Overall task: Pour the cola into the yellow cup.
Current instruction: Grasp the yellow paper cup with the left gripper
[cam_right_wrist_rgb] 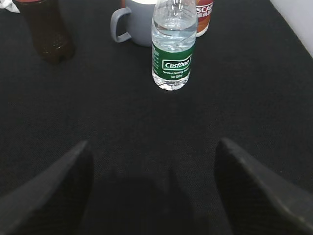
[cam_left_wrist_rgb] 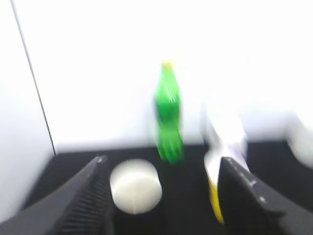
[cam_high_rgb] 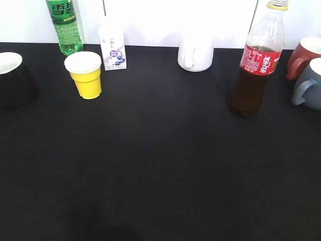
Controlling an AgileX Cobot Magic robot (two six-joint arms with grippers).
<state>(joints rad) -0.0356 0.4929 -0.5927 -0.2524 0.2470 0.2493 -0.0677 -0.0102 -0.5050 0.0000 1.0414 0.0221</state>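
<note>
The cola [cam_high_rgb: 257,65], a tall clear bottle with a red label, a yellow cap and dark drink, stands upright at the back right of the black table; its base also shows in the right wrist view [cam_right_wrist_rgb: 46,29]. The yellow cup [cam_high_rgb: 86,76] stands upright at the back left. In the blurred left wrist view a strip of the cup [cam_left_wrist_rgb: 212,196] shows beside the right finger. My left gripper [cam_left_wrist_rgb: 161,166] is open and empty. My right gripper [cam_right_wrist_rgb: 154,144] is open and empty, well above bare table. Neither gripper shows in the exterior view.
A green soda bottle [cam_high_rgb: 65,25], a small carton [cam_high_rgb: 113,47] and a white mug [cam_high_rgb: 195,52] line the back. A black mug [cam_high_rgb: 12,78] is at far left, red [cam_high_rgb: 303,55] and grey [cam_high_rgb: 311,85] mugs at far right. A water bottle [cam_right_wrist_rgb: 172,49] stands ahead of my right gripper.
</note>
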